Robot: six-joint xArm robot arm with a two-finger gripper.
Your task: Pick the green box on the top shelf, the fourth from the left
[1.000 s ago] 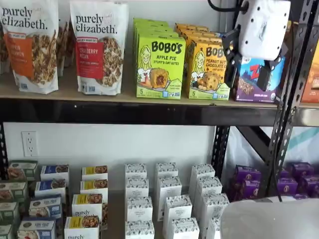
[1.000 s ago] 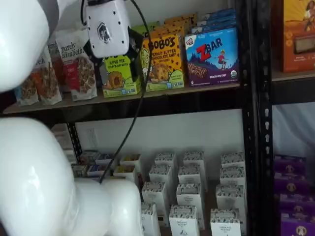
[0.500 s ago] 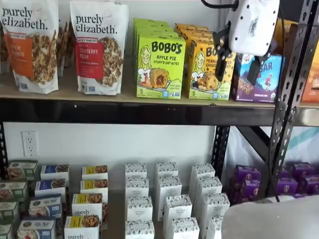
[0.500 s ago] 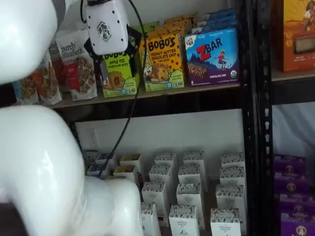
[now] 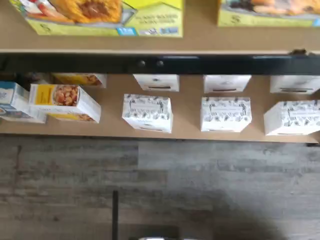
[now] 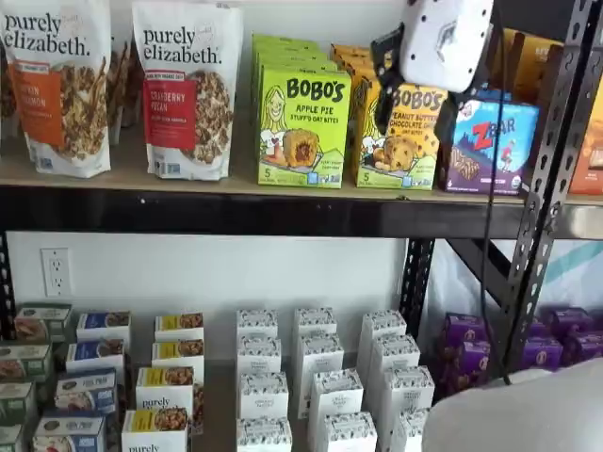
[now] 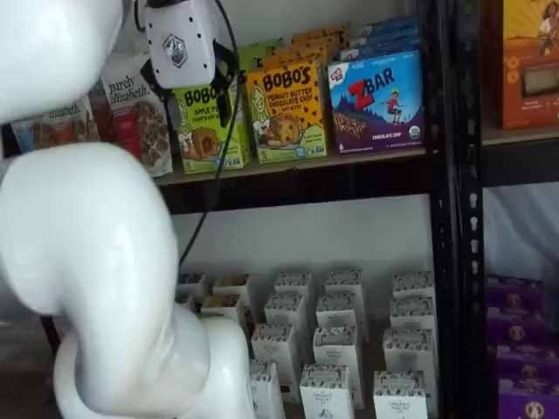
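The green box reads "BOBO'S Apple Pie" and stands at the front of the top shelf, heading a row of like boxes. In both shelf views my gripper hangs out in front of the shelf, open, with a plain gap between its black fingers and nothing in them. In one shelf view it sits before the yellow-orange Bobo's box, right of the green box. In the other, the gripper overlaps the upper part of the green box. The wrist view shows the green box's lower edge above the shelf's black beam.
Purely Elizabeth bags stand left of the green box, and a blue ZBar box stands right of the yellow-orange one. A black perforated upright rises at the right. White cartons fill the lower shelf. My white arm blocks much of one view.
The gripper has moved left and slightly up, from in front of the ZBar box to in front of the Bobo's boxes. It has stayed open.
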